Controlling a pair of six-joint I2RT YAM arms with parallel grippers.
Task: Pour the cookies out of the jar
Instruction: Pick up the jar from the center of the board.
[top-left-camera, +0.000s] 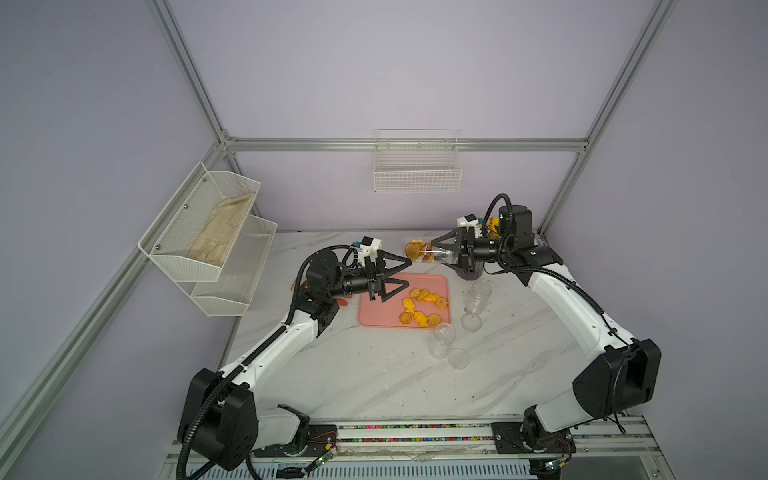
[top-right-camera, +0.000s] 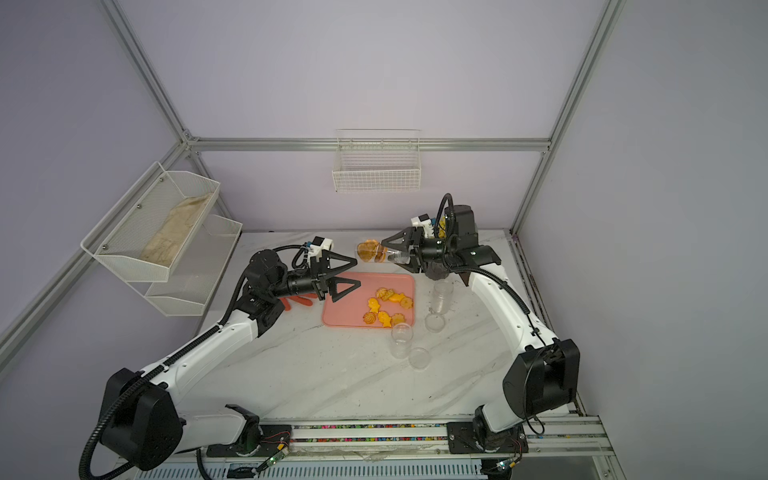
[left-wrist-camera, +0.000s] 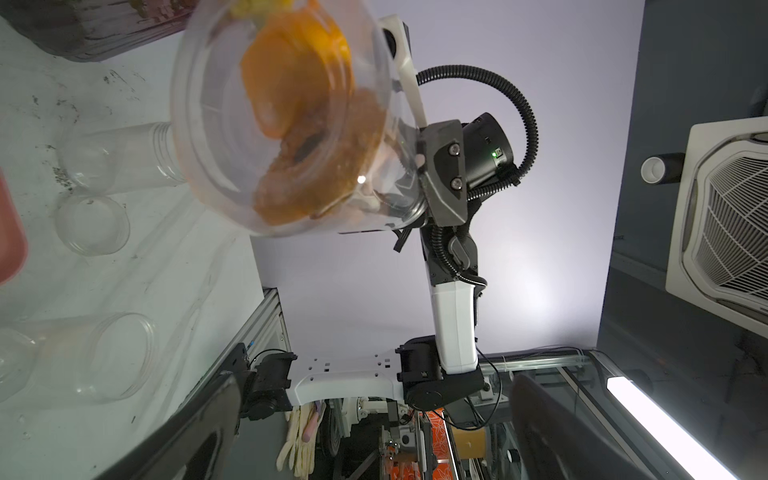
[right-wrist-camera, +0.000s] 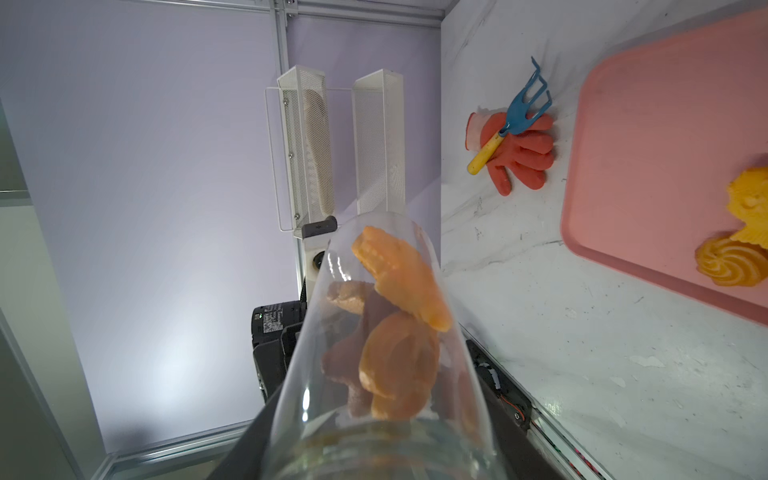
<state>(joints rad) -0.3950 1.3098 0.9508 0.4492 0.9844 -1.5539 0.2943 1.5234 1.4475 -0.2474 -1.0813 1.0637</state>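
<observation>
Right wrist: jar (right-wrist-camera: 316, 332) between right fingers (right-wrist-camera: 245, 453)

Lavender walls (top-left-camera: 395, 62) boxed by aluminium framing (top-left-camera: 299, 144), white marbled desk (top-left-camera: 374, 382) below; wire basket (top-left-camera: 417, 180) hangs at the back, mesh shelf (top-left-camera: 178, 224) left, holding perhaps cloth (top-left-camera: 224, 232).

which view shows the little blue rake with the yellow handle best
The right wrist view: the small blue pronged hand rake with a yellow handle lies in full sight across the orange work glove. In both top views the left arm hides it; only bits of the glove show. The left wrist view misses it.
</observation>
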